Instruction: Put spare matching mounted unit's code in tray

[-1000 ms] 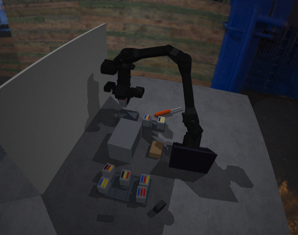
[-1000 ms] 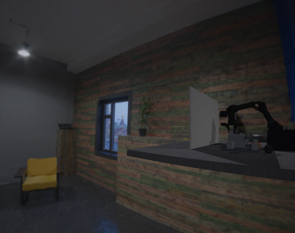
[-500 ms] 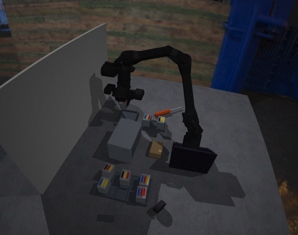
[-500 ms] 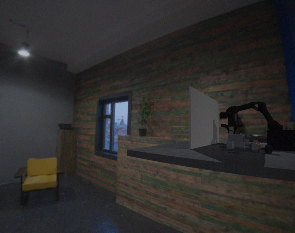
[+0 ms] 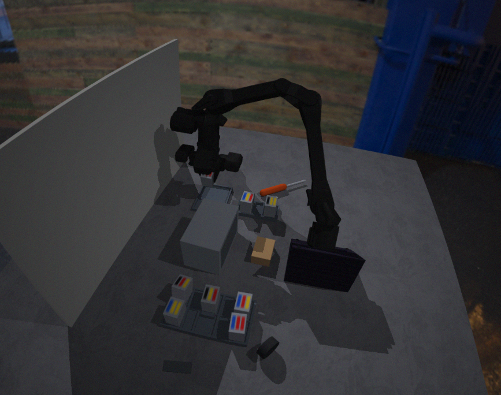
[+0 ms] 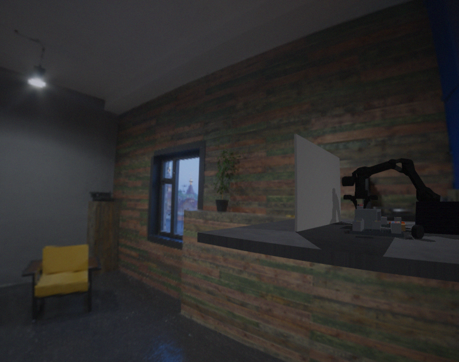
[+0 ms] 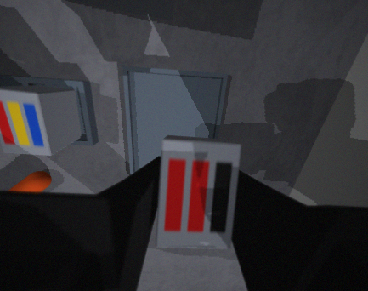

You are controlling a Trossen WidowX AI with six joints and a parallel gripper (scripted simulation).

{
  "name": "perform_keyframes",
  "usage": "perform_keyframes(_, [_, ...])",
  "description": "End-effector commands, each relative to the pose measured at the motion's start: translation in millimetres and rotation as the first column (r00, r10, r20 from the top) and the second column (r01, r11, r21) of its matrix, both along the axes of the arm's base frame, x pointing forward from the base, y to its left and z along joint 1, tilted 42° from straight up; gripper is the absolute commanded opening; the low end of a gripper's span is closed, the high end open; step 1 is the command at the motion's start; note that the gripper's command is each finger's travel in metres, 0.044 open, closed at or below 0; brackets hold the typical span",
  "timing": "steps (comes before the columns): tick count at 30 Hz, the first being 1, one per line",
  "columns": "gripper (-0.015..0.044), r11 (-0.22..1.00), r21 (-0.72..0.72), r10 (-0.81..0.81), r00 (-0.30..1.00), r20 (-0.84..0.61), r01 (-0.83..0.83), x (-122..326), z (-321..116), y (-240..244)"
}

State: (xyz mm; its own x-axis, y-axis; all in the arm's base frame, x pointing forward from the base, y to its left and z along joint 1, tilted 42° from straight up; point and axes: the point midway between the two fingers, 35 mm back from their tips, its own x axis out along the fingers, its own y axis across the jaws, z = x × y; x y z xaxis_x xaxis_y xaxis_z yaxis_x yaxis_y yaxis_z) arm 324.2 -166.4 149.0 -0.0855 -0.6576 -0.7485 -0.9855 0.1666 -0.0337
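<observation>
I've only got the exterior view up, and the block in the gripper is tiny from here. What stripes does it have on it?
Observer: The wrist view shows the block gripped with its striped face toward the camera: red, red, black, left to right.

Operator: Is there already a block in the flat tray beyond it?

Observer: None in the part of the tray that I can see; the wrist view shows only shadow across its bottom, with the held block covering a near corner.
</observation>
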Motion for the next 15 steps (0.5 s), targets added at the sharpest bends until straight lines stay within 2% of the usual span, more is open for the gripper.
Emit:
perform_keyframes(1, [0.0, 1.0, -0.004, 0.002, 1.0, -0.008, -0.002, -1.7, -3.1, -3.3])
perform_keyframes(15, [0.0, 1.0, -0.005, 0.002, 1.0, -0.011, -0.002, -4.0, -11.4, -11.0])
